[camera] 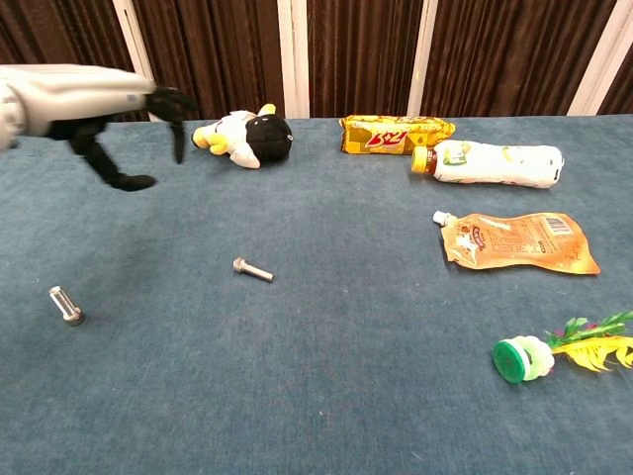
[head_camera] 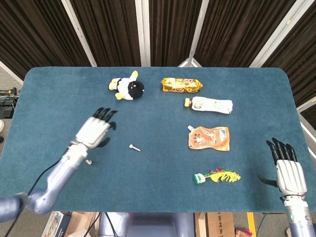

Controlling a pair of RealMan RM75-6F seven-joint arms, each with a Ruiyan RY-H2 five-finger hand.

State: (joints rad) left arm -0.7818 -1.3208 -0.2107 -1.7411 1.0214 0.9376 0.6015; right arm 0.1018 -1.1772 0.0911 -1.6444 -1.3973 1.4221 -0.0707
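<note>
My left hand point(head_camera: 96, 129) hovers above the blue table point(head_camera: 54, 98) with its fingers spread and nothing in it; the chest view shows the left hand point(camera: 99, 109) raised at the far left. A small metal bolt point(head_camera: 89, 161) lies just in front of it near the front left, seen also as the small bolt point(camera: 67, 306) in the chest view. A second bolt point(head_camera: 134, 147) lies to the hand's right, toward the middle. My right hand point(head_camera: 288, 170) hovers open at the table's front right edge, nearest a green-capped feather shuttlecock point(head_camera: 216, 176).
A black-and-white plush toy point(head_camera: 127, 87) lies at the back, with a yellow snack packet point(head_camera: 181, 85) beside it. A white bottle point(head_camera: 211, 104) and an orange spout pouch point(head_camera: 209, 138) lie right of the middle. Dark curtains hang behind the table.
</note>
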